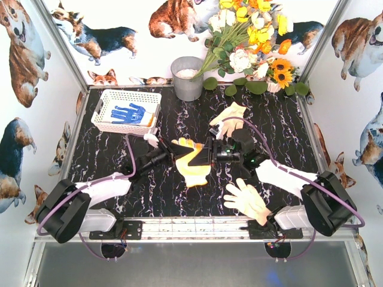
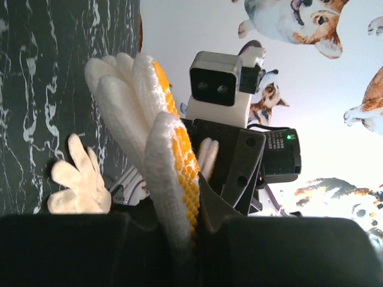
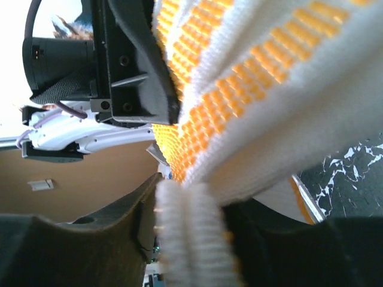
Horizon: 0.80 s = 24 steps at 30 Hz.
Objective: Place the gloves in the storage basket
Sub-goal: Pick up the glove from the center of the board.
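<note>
1. Top external view, nearest first: a cream glove lies flat by the near edge of the tabletop, toward the right corner. Neither claw touches it.
2. Behind it, about mid-tabletop, the yellow glove is between my two claws. My left claw is clamped on it from the left and my right claw, on the right, is opening to let go. Each wrist view shows knit fabric between that claw's fingers. I cannot tell whether its loose end rests on the tabletop or hangs clear.
3. I judge this glove light, limp and not fragile. The orange dotted palm should be grippy, while the knit will stretch and sag. If both claws held on, pulling apart would only strain it, so my right claw should probably finish letting go before the carry. I reckon a bunched pinch at the palm or cuff is the best hold, not a single floppy finger.
4. Farther on, a peach-tan glove lies flat toward the far edge, right of centre.
5. Farthest, in the far-left corner, sits the storage basket with a blue-patterned glove already inside it.
</note>
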{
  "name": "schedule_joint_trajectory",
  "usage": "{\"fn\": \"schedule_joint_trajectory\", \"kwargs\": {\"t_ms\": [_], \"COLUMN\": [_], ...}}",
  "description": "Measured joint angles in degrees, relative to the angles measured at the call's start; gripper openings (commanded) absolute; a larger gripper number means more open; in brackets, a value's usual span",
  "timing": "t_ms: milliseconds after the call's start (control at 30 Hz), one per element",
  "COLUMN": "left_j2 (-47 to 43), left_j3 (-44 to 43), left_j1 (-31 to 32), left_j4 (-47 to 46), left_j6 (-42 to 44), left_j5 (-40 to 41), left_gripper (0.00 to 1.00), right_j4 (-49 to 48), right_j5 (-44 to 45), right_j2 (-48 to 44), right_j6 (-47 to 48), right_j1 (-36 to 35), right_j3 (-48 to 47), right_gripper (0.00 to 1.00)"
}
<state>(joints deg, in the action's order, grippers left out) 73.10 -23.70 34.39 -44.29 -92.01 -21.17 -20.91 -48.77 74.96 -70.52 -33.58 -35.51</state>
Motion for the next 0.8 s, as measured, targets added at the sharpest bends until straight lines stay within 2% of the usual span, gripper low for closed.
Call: {"fn": "schedule_joint_trajectory", "kwargs": {"t_ms": [100, 633, 800], "left_j2": [-1.1, -5.4, -7.2], "left_j3": [0.0, -1.8, -3.8], "left_j1": [-0.9, -4.7, -5.8], "left_j4": [0.1, 3.7, 6.3], "left_j6": [1.4, 4.7, 7.4], "left_j5": [1.1, 2.5, 2.5], "left_gripper": [0.00, 0.00, 0.00], "right_j4": [-1.4, -7.3, -7.7], "right_j5": [0.7, 2.2, 2.8], "right_j2": [1.0, 2.1, 3.2], "right_j6": [0.0, 0.0, 0.2], "right_j1": [0.0, 0.0, 0.0], "right_j3": [-0.1, -0.1, -0.1], "right_gripper": [0.49, 0.55, 0.61]}}
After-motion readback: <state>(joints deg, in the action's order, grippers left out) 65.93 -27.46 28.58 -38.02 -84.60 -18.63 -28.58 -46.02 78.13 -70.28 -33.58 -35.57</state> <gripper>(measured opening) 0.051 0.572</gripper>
